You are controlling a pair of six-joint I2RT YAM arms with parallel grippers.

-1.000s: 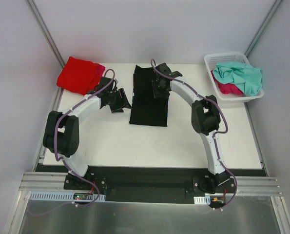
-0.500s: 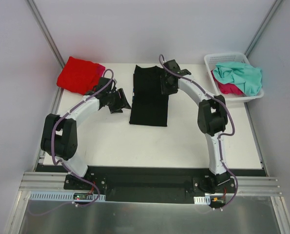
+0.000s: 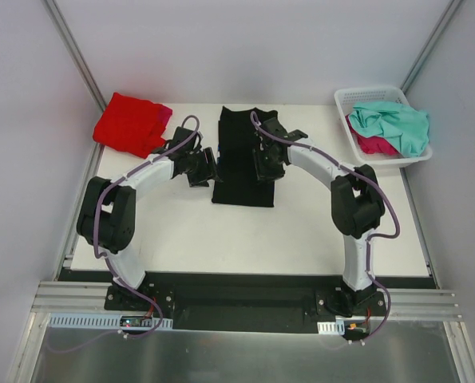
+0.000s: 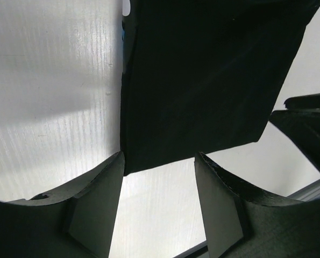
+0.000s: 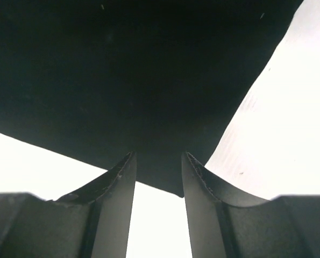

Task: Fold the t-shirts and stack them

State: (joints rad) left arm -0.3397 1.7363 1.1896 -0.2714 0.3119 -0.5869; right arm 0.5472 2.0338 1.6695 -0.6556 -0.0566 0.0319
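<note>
A black t-shirt (image 3: pixel 241 179) lies folded into a long strip at the middle of the table. My left gripper (image 3: pixel 205 167) hovers at its left edge, open; in the left wrist view the shirt's (image 4: pixel 203 80) near corner sits just ahead of the left gripper (image 4: pixel 158 164), with bare table between the fingers. My right gripper (image 3: pixel 265 163) is low over the strip's right side, open; the right wrist view shows the right gripper (image 5: pixel 158 161) at a corner of the black cloth (image 5: pixel 122 80). A folded red t-shirt (image 3: pixel 129 122) lies at the far left.
A white lattice basket (image 3: pixel 345 97) stands at the far right corner, holding a crumpled teal shirt (image 3: pixel 397 124) over a magenta one (image 3: pixel 373 145). Part of the right arm (image 4: pixel 310 123) shows at the right of the left wrist view.
The right gripper has come back from the far end of the black strip to its middle right. The left gripper has moved right, up to the strip's left edge.
</note>
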